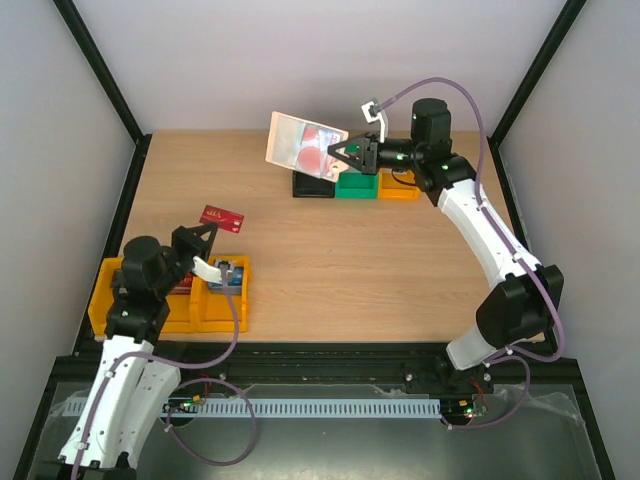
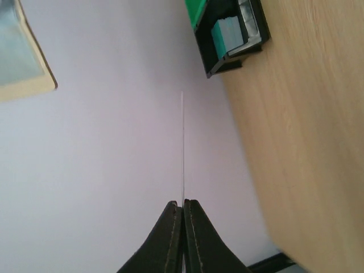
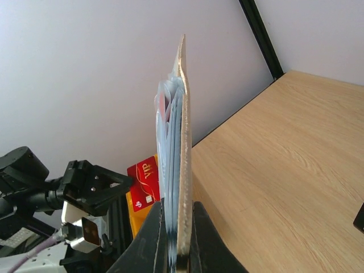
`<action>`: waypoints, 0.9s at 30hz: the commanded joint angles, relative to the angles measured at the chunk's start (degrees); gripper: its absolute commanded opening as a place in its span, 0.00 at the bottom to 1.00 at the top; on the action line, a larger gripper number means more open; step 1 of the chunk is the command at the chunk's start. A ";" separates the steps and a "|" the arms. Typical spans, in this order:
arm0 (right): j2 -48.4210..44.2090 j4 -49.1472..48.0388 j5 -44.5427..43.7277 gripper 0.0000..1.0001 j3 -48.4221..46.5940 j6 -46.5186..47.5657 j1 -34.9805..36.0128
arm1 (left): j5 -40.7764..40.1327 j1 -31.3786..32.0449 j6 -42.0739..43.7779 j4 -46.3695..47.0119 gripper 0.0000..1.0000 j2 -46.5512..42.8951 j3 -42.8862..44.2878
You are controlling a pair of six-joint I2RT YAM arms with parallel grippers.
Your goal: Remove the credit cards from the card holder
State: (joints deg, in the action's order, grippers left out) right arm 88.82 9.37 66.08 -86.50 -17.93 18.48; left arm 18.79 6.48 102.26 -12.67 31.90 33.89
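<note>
Pinched tight, the left gripper [image 2: 183, 207] clamps the bottom edge of the red VIP card [image 2: 182, 148], which its wrist camera sees edge-on as a thin line rising between the fingertips. From above, that card juts out past the gripper, lifted over the near left part of the table [image 1: 350, 260]. The right gripper [image 3: 176, 216] is closed narrow on the card holder [image 3: 183, 142], gripping its lower edge so it stands upright and spread open, cream outside, pale blue layers inside. It hangs in the air above the black bin [image 1: 313, 186] and green bin [image 1: 357, 184], with an orange bin [image 1: 398, 188] beside them.
</note>
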 commanded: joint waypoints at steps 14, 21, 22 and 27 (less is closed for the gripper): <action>-3.87 1.88 2.33 0.02 1.38 5.01 -0.98 | -9.19 -1.35 -7.49 -16.50 0.02 3.63 10.07; -4.22 0.49 3.18 0.02 3.69 5.39 -1.29 | -2.14 -20.97 -0.27 -41.15 0.02 11.82 17.19; -4.04 0.46 3.34 0.02 3.53 5.28 -1.41 | -2.06 -23.45 1.51 -41.37 0.02 11.74 15.96; -4.42 0.55 4.45 0.02 3.76 5.54 -1.75 | 4.31 -37.40 15.15 -45.25 0.02 15.97 15.12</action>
State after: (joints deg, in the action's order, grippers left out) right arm 85.97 11.53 68.45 -83.29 -13.34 17.17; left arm 16.29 -23.29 105.84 -49.91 45.12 49.19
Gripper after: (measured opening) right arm 0.040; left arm 0.025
